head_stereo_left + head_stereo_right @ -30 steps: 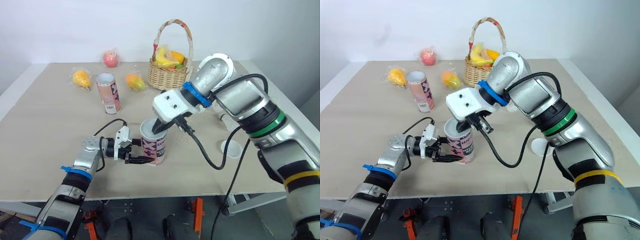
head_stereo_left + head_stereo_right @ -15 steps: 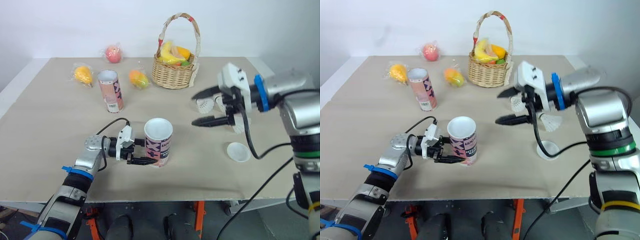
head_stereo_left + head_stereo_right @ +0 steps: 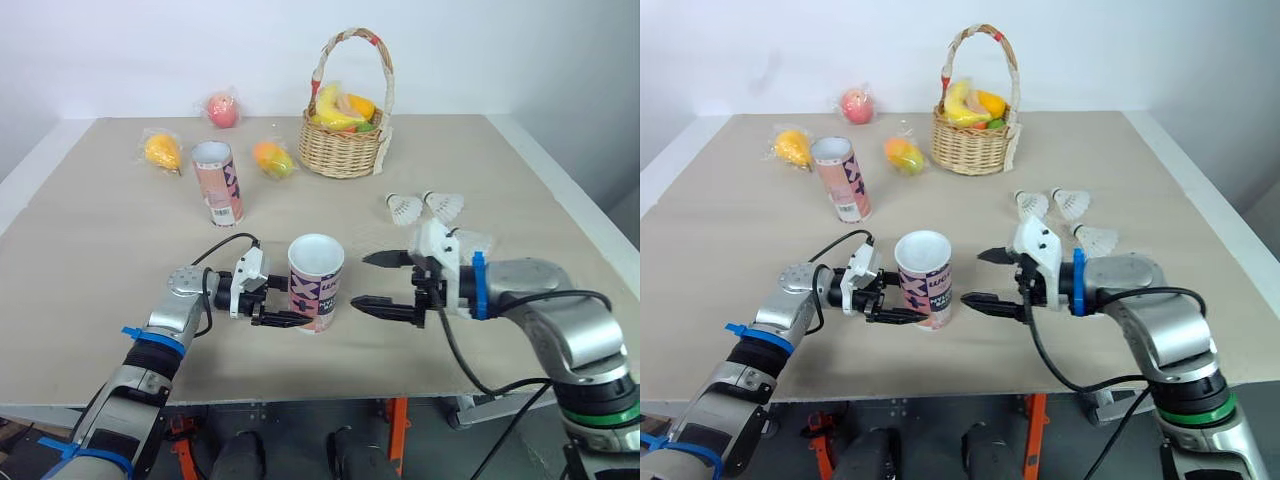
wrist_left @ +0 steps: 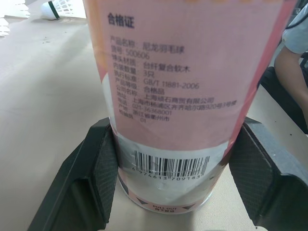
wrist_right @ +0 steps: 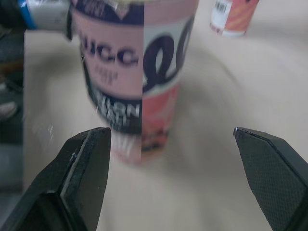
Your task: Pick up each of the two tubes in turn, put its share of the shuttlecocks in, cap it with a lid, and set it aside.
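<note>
A: Where was the tube (image 3: 317, 285) against the grippers?

B: It stood upright near the front edge of the surface (image 3: 100, 250). The left gripper (image 3: 290, 306) was clamped on it low down, with one black finger (image 4: 91, 183) on each side just above the base. The right gripper (image 3: 360, 280) hung just beside it on the opposite side. Its fingers were spread wide with the tips aimed at the tube, touching nothing

A: Anything you couldn't make out?

B: The tube's mouth was closed with a white lid, so I couldn't tell what lay inside. Three shuttlecocks (image 3: 1072, 203) lay beyond the right gripper. The nearest shuttlecock (image 3: 1096, 240) was partly hidden behind that arm

A: And the materials?

B: The tube was a card-like cylinder printed in pink, white and black, with small text and a barcode on the side facing the left wrist. The finger pads were black with a fine dimpled texture. The shuttlecocks were white feathered cones with rounded heads, and the surface was a pale matte board. Farther back on the left, well apart, a second tube (image 3: 217, 183) with the same print stood upright and open. At the back sat a woven wicker basket (image 3: 345, 150) with a tall hoop handle, holding yellow and orange fruit. Wrapped fruits (image 3: 272, 160) lay on the surface to its left
</note>
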Robot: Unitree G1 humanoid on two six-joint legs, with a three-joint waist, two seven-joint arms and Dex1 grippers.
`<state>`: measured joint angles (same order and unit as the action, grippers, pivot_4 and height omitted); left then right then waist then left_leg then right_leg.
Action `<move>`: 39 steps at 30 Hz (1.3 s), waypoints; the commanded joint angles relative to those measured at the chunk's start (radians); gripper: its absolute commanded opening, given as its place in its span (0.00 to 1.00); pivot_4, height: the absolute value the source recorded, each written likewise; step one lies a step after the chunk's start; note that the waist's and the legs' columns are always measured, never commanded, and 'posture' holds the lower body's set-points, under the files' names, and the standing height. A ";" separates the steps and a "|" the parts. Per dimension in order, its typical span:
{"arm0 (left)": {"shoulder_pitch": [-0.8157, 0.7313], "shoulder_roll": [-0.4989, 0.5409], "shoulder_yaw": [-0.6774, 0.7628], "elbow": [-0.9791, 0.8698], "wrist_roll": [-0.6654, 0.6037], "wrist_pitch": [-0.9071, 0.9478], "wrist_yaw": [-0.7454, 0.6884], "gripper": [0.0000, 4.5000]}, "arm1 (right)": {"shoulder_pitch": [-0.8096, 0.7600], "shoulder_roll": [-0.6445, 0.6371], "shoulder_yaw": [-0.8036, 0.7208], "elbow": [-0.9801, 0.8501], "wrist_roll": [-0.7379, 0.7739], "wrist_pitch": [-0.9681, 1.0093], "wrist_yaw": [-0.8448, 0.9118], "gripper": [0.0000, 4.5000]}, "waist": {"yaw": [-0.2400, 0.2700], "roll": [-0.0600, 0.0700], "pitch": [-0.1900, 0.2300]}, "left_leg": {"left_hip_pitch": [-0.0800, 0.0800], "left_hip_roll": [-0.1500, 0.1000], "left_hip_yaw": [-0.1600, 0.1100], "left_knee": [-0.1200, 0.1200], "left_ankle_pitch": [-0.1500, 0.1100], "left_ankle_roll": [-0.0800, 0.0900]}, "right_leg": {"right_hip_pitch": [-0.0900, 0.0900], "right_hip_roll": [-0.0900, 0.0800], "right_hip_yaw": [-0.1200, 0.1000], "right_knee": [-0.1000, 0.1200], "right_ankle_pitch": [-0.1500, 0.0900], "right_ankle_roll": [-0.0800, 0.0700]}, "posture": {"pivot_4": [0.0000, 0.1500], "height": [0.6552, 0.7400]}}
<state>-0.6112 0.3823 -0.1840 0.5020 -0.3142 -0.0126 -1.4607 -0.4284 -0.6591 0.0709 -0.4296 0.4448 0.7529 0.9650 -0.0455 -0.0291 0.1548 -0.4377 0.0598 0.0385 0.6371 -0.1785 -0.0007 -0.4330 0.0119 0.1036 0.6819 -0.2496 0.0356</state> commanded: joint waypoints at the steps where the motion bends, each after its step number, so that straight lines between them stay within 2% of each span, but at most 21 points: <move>1: -0.011 0.015 -0.013 0.020 0.034 0.017 -0.002 0.68 | -0.013 0.030 0.033 -0.039 0.004 -0.019 -0.036 0.97 | 0.000 0.000 0.000 | 0.000 0.000 0.000 0.000 0.000 0.000 | 0.000 0.000 0.000 0.000 0.000 0.000 | 1.00 0.97; 12: -0.008 -0.019 -0.009 0.007 0.054 -0.016 0.064 0.68 | -0.026 0.031 0.073 -0.029 0.008 -0.039 -0.040 0.97 | 0.002 0.000 0.000 | -0.001 -0.001 -0.001 0.000 0.000 0.000 | 0.001 0.000 0.000 0.000 -0.001 0.001 | 1.00 0.97; 13: -0.004 -0.022 -0.010 0.003 0.054 -0.020 0.062 0.83 | -0.028 0.029 0.075 -0.027 0.007 -0.040 -0.040 1.00 | 0.002 0.000 0.000 | -0.001 -0.001 -0.001 0.000 0.000 0.000 | 0.001 0.000 0.000 0.000 -0.001 0.001 | 1.00 0.97; 15: 0.002 -0.025 -0.011 -0.003 0.054 -0.023 0.059 0.99 | -0.031 0.028 0.076 -0.024 0.007 -0.043 -0.040 1.00 | 0.001 -0.001 0.001 | -0.001 -0.001 -0.001 0.001 0.000 0.000 | 0.002 -0.001 0.001 0.000 0.000 0.002 | 1.00 0.97; 19: 0.021 -0.026 -0.007 -0.037 0.046 -0.023 0.059 0.99 | -0.041 0.028 0.080 -0.018 0.013 -0.043 -0.035 1.00 | 0.001 -0.002 0.001 | -0.002 -0.001 -0.001 0.000 0.000 0.000 | 0.000 0.000 0.001 0.000 0.000 0.002 | 1.00 0.97; 24: 0.077 0.049 -0.012 -0.132 0.026 0.027 -0.008 0.99 | -0.043 0.029 0.078 -0.014 0.024 -0.039 -0.023 1.00 | -0.001 -0.002 0.001 | -0.002 0.000 -0.001 -0.004 -0.001 0.000 | -0.002 0.001 0.000 0.000 -0.001 0.003 | 1.00 0.97; 29: 0.106 0.112 0.022 -0.180 0.019 0.041 0.008 0.99 | -0.047 0.031 0.081 -0.004 0.029 -0.042 -0.014 1.00 | 0.000 -0.002 0.001 | -0.003 0.000 -0.003 -0.004 -0.001 0.000 | -0.002 0.002 -0.001 0.000 -0.003 0.002 | 1.00 0.97; 35: 0.156 0.201 0.104 -0.203 0.019 -0.002 0.069 0.99 | -0.048 0.032 0.092 0.011 0.031 -0.050 0.011 1.00 | -0.002 -0.002 0.001 | -0.002 0.001 -0.002 -0.003 -0.001 0.000 | -0.002 0.001 -0.002 0.000 -0.002 0.002 | 1.00 0.97; 39: 0.191 0.237 0.215 -0.294 -0.081 0.070 0.114 0.99 | -0.053 0.035 0.108 0.041 0.020 -0.072 0.026 1.00 | -0.001 -0.003 0.002 | -0.002 0.002 -0.002 -0.003 -0.001 0.000 | -0.002 0.001 -0.003 0.000 -0.002 0.001 | 1.00 0.97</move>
<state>-0.4200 0.6058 -0.0273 0.2805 -0.3337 0.0265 -1.3653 -0.4641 -0.6255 0.1921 -0.3829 0.4627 0.7043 0.9813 -0.0469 -0.0319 0.1565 -0.4403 0.0617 0.0363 0.6340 -0.1799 -0.0003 -0.4349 0.0130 0.1008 0.6819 -0.2513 0.0368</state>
